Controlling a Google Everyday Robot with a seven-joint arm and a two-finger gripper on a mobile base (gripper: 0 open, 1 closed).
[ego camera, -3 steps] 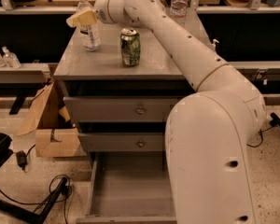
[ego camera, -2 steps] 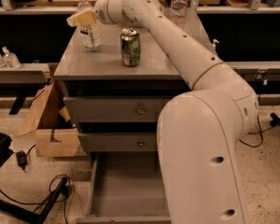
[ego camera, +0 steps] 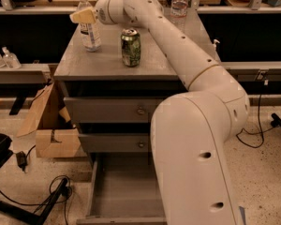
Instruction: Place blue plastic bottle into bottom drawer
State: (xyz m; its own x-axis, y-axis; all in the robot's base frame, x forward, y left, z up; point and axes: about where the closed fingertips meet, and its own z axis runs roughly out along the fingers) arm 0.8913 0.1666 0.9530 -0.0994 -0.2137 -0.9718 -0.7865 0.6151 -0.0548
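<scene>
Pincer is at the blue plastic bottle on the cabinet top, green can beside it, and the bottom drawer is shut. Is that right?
No, the bottom drawer is pulled open, as the camera view shows. The rest holds: the pincer is at the blue plastic bottle on the cabinet top, with the green can beside it.

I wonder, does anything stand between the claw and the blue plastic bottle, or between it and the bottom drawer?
Nothing visible does. The claw is at the blue plastic bottle, and the bottom drawer below is open; the green can stands aside.
</scene>
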